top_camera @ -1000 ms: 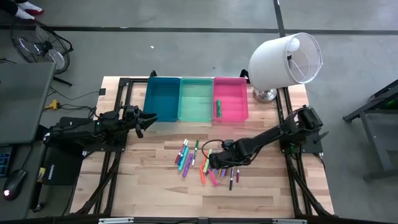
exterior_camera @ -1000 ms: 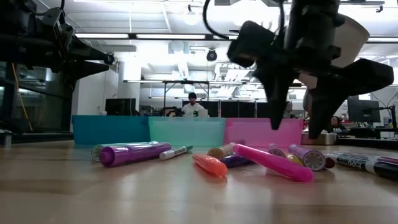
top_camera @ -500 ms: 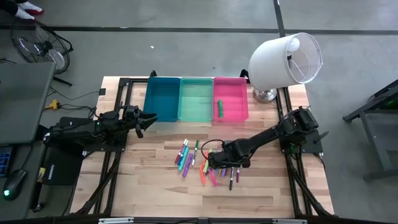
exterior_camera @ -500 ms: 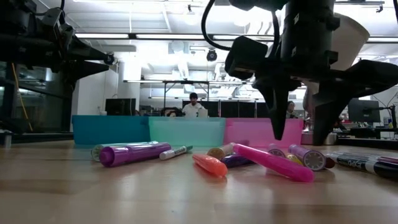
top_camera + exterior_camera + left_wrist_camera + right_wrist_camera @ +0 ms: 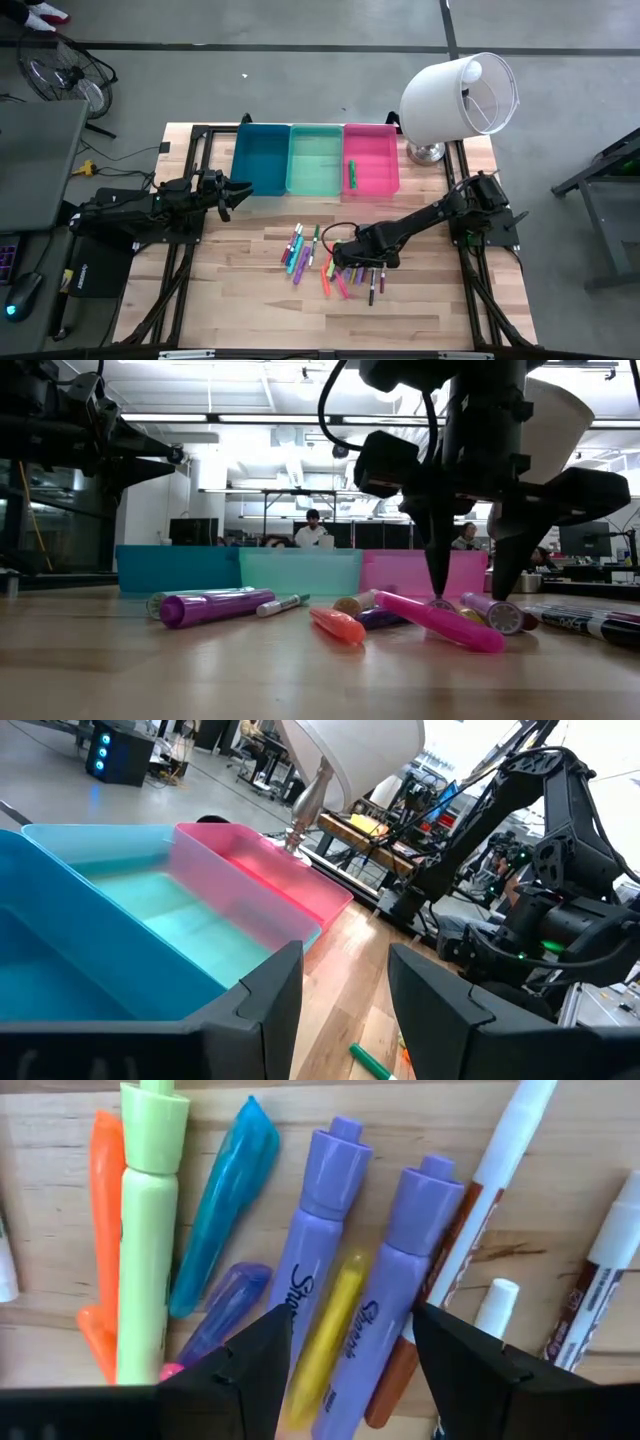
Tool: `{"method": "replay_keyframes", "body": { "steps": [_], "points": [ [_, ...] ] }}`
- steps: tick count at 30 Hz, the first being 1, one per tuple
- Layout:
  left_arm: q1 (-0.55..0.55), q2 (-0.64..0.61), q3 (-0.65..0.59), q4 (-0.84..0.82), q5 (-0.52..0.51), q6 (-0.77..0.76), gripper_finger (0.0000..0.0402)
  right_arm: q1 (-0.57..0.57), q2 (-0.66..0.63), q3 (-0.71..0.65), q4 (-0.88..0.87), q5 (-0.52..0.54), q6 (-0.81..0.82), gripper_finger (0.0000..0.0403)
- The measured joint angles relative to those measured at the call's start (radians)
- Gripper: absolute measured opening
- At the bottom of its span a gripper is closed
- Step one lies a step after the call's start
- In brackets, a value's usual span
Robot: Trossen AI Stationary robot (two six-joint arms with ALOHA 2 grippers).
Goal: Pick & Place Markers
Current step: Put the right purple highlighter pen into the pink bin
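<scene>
Several markers [image 5: 330,262] in pink, purple, green, orange, yellow and teal lie flat in a loose pile on the wooden table. My right gripper [image 5: 345,258] points down over the pile's right part, open. In its wrist view its fingers [image 5: 250,1370] stand on either side of two purple markers [image 5: 315,1230] and a thin yellow one [image 5: 325,1330]. In the low view the gripper [image 5: 468,592] hangs just above the markers. One green marker [image 5: 351,174] lies in the pink bin [image 5: 375,150]. My left gripper [image 5: 240,190] waits open and level beside the blue bin [image 5: 262,160].
The blue bin, a mint bin [image 5: 315,160] and the pink bin stand side by side along the table's far edge. A white lamp shade [image 5: 460,95] leans over the far right corner. Bare wood lies toward the near edge. People sit in the room behind.
My right gripper has come down a little toward the marker pile and has turned slightly about its own axis. The markers lie as before.
</scene>
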Motion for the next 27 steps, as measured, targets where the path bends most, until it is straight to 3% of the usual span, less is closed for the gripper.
{"method": "replay_keyframes", "body": {
  "steps": [27],
  "points": [
    [0.0,0.0,0.0,0.0,0.0,0.0,0.0147,0.023,0.015,-0.002,-0.057,-0.021,0.0,0.0199]
  ]
}}
